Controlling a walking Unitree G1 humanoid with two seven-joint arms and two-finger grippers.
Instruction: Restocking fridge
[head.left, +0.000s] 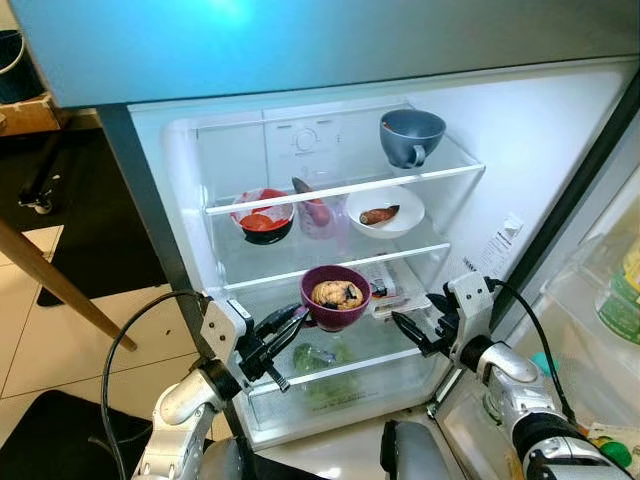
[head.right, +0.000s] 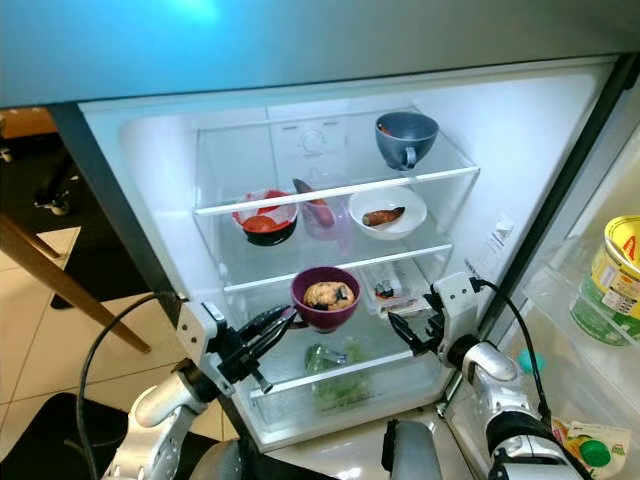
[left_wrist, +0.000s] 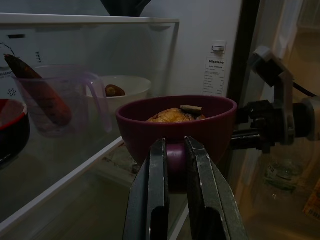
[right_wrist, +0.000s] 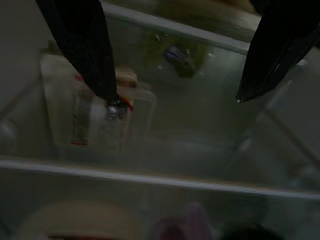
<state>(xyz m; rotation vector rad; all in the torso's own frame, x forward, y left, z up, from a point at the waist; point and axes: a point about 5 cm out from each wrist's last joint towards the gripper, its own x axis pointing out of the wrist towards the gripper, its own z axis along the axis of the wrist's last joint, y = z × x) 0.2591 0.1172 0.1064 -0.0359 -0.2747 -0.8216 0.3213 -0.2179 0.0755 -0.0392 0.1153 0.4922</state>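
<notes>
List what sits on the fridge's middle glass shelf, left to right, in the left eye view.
Red and black bowl → clear measuring jug holding a reddish vegetable → white bowl with a brown piece of food.

I count two grippers, my left gripper (head.left: 283, 330) and my right gripper (head.left: 418, 331). In the fridge I count three bowls: purple bowl (head.left: 335, 296), white bowl (head.left: 385, 211) at one o'clock of it, red bowl (head.left: 263, 214) at eleven. One blue mug (head.left: 411, 136), one clear measuring cup (head.left: 318, 205), three glass shelves (head.left: 345, 187).
</notes>
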